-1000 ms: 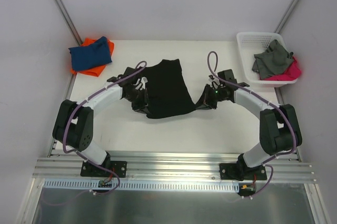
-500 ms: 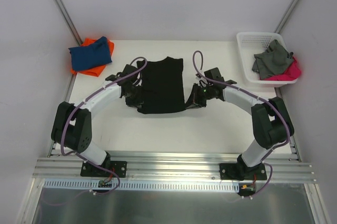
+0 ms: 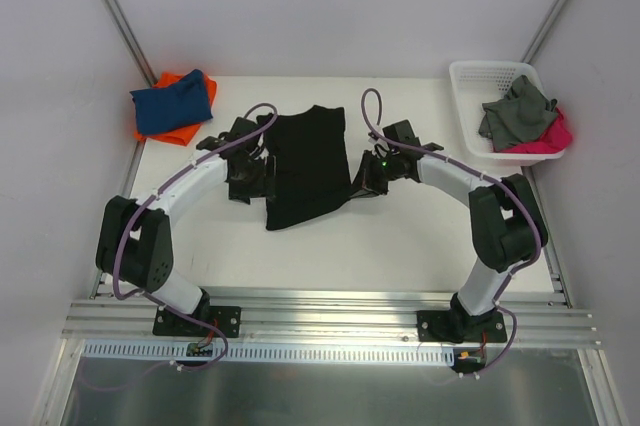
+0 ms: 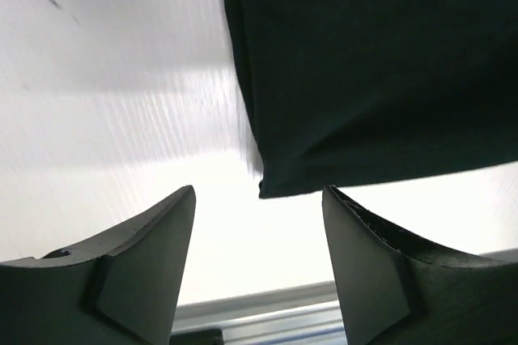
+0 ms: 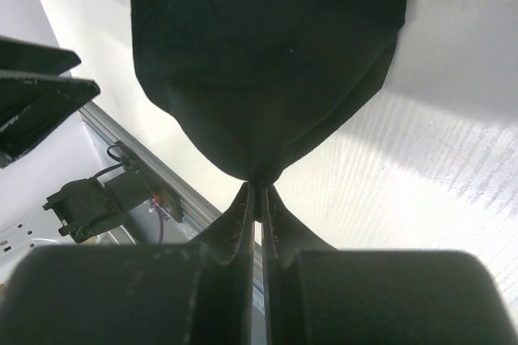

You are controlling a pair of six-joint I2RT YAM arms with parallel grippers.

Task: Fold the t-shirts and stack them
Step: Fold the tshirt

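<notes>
The black t-shirt (image 3: 308, 168) lies folded into a narrow panel at the middle of the table (image 3: 400, 246). At its left edge my left gripper (image 3: 256, 178) is open. In the left wrist view the shirt's corner (image 4: 364, 78) lies just ahead of the left gripper (image 4: 259, 203), and nothing sits between the fingers. My right gripper (image 3: 364, 180) is at the shirt's right edge. In the right wrist view the right gripper (image 5: 257, 191) is shut on a pinched fold of the black shirt (image 5: 259, 53). A blue t-shirt (image 3: 172, 104) lies on an orange one (image 3: 162, 133) at the far left corner.
A white slotted basket (image 3: 466, 98) stands at the far right with grey cloth (image 3: 515, 111) and pink cloth (image 3: 553, 136) in it. Metal rails (image 3: 330, 321) run along the near edge behind the arm bases.
The left gripper has opened and let go of the black shirt. The right gripper carried its edge left, so the shirt's near end now lies further left.
</notes>
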